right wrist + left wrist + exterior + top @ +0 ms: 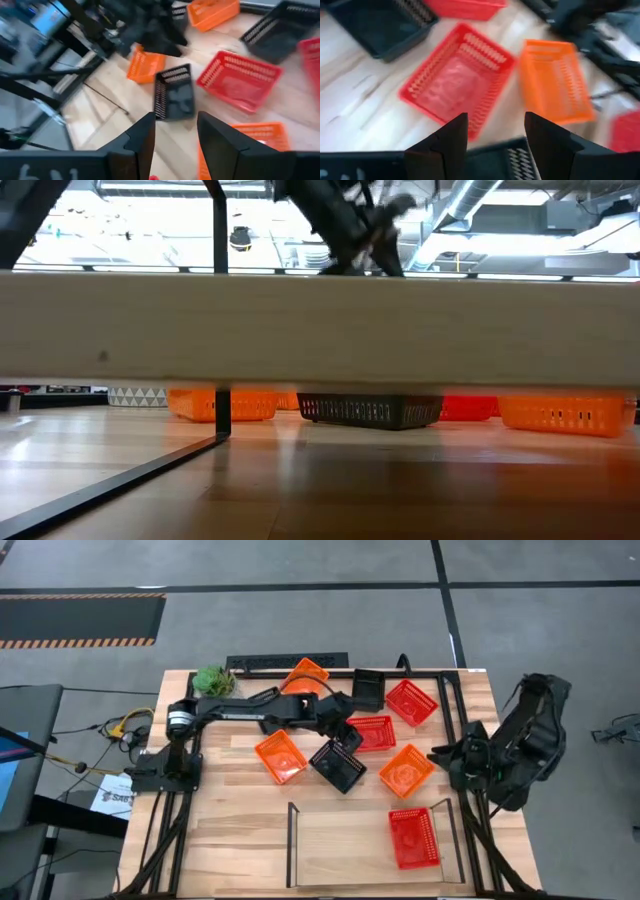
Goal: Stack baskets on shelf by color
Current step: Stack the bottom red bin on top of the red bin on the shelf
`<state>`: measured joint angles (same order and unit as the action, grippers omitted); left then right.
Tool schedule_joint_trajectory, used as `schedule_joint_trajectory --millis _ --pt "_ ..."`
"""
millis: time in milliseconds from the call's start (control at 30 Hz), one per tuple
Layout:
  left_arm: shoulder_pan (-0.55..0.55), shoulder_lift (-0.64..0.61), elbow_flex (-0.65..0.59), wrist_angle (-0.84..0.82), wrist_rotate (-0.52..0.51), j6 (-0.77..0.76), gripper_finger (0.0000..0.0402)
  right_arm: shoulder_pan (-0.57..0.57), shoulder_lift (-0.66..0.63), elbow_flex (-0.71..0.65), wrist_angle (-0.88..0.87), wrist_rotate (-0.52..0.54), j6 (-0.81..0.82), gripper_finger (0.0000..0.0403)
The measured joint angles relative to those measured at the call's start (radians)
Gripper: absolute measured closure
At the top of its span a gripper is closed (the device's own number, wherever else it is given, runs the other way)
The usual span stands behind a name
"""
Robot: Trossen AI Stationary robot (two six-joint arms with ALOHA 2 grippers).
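**Op:** One red basket on the shelf [330, 840] [414, 838] is sitting at the shelf's right end; the other baskets are lying loose on the table [215, 840] behind it. I am running the left gripper [345, 733] out over the middle of the spread. Its fingers [449, 145] are standing apart with nothing between them.

**Obs:** What is lying closest to it?

**Op:** A black basket [338, 765] is sitting just below and in front of the fingertips, nearer the shelf. A loose red basket [372, 732] is lying just beside them on the right, and an orange basket [406, 771] past that. Another orange basket [280, 757] is resting to the gripper's left.

**Obs:** How are you planning the grab?

**Op:** Judging that red is the sensible pick, since red is already started on the shelf. I am aiming to straddle one short rim wall, one finger inside and one outside, coming down vertically so the mesh is not snagging. Risk as I see it: nudging the black basket while descending.

**Obs:** Right arm?

**Op:** The right gripper [447, 754] is moving at the table's right side, fingers apart, carrying nothing.
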<state>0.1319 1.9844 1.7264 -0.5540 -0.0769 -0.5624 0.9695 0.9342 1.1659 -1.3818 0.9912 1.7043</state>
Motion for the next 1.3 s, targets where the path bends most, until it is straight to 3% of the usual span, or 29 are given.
schedule_joint_trajectory --millis 200,500,667,1000,1300 --pt "0.037 0.122 0.018 -0.013 -0.059 -0.058 0.0219 0.006 0.004 -0.081 0.190 0.002 -0.086 0.0239" --pt "0.075 0.261 0.089 -0.028 0.021 -0.158 0.0219 0.029 0.034 -0.081 0.224 0.003 -0.109 0.0241" --pt "0.080 0.259 0.093 -0.027 0.008 -0.184 0.0223 0.047 0.036 -0.081 0.223 0.007 -0.117 0.0243" --pt "0.081 0.257 0.093 0.057 0.018 -0.195 0.0278 0.052 0.036 -0.081 0.215 0.006 -0.143 0.0247" --pt "0.082 0.280 0.084 0.058 0.011 -0.192 0.0287 0.052 0.037 -0.081 0.216 0.002 -0.161 0.0249"
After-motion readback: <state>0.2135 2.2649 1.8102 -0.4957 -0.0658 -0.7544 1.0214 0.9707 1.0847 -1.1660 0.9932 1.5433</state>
